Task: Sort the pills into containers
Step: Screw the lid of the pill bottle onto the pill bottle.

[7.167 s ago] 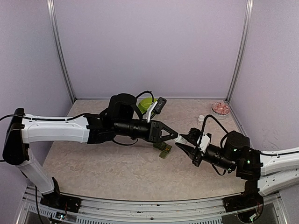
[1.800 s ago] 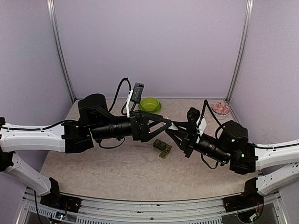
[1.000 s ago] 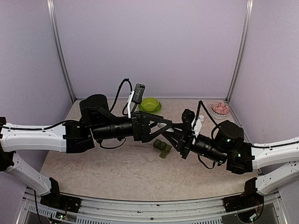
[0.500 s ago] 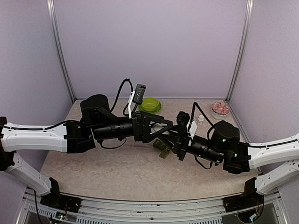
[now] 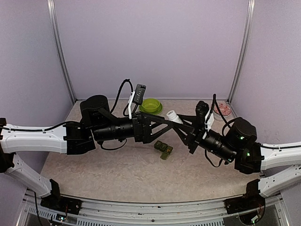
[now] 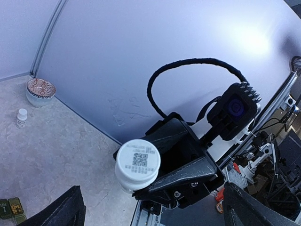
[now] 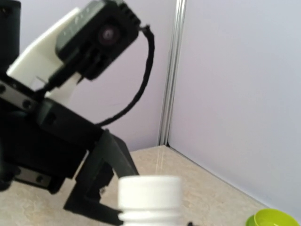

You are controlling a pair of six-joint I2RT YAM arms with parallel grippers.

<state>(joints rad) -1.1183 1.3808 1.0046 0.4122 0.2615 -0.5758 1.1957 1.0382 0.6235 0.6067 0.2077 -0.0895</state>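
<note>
table (image 5: 117,174): beige marbled | on it: pill box (image 5: 163,149), lime bowl (image 5: 150,105), patterned dish (image 5: 221,109), small white bottle (image 6: 21,117)

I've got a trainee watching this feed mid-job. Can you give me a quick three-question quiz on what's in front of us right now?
1. True or false: the right gripper is shut on the white bottle.
2. Where is the pill box? A: in the lime bowl. B: on the table. C: held by an arm.
3. Fill in: the jaws of the left gripper stand ____.
Key: 1 true; 2 B; 3 open.
</note>
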